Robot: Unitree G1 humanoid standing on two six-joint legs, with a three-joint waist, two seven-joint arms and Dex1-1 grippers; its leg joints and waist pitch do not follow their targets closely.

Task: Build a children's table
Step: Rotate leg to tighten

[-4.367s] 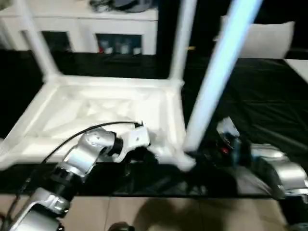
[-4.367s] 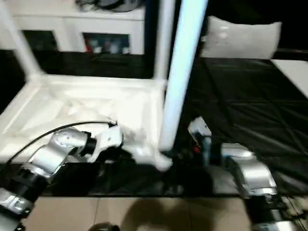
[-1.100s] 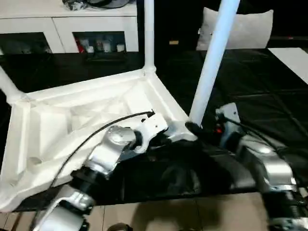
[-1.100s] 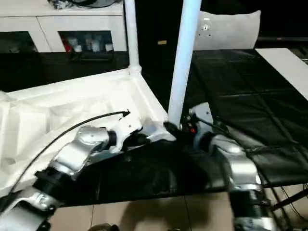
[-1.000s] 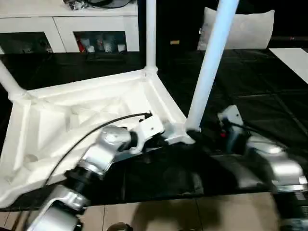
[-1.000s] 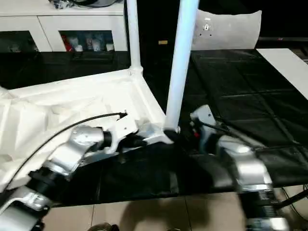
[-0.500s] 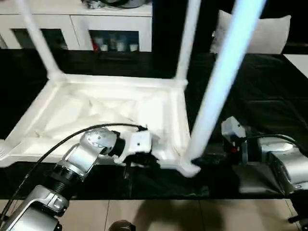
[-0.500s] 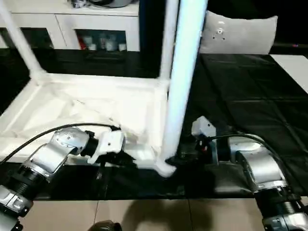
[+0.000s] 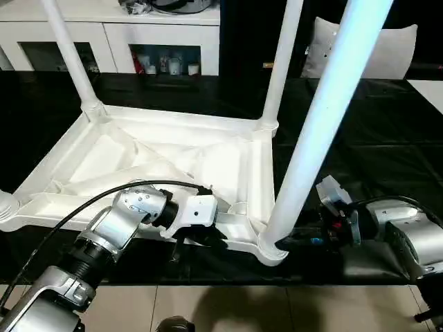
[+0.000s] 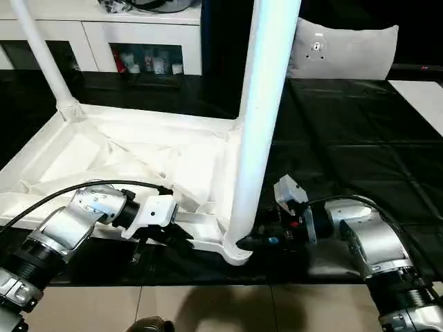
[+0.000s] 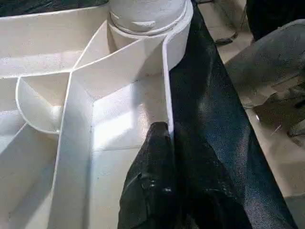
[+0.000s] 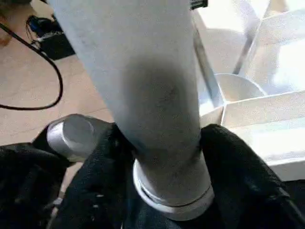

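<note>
From the head cameras, the children's table (image 9: 173,155) lies upside down on the black surface (image 9: 387,138), its near rim along the surface's front edge. Three legs show standing in corner sockets; the near-right leg (image 9: 325,117) rises from the socket at the front right corner of the upturned top. The left end effector (image 9: 197,232) sits at the near rim, and the right end effector (image 10: 259,243) reaches in at the foot of the near-right leg. A white cabinet (image 9: 138,31) and a cushion (image 10: 342,50) stand beyond the surface's far edge.

In the left wrist view, the left end effector's fingers (image 11: 159,157) are pressed together on the thin wall of the table's rim, close to the corner socket (image 11: 147,16).

In the right wrist view, the right end effector (image 12: 169,176) has its two black fingers (image 12: 95,171) set on either side of the leg's base, just above the collar where it enters the socket; they look closed against the leg.

The step in hand seems to be turning the upturned table. To do it well, the left grip should hold the rim firmly and help turn the top, while the right guides the table round by the leg, low down, without levering it sideways.
</note>
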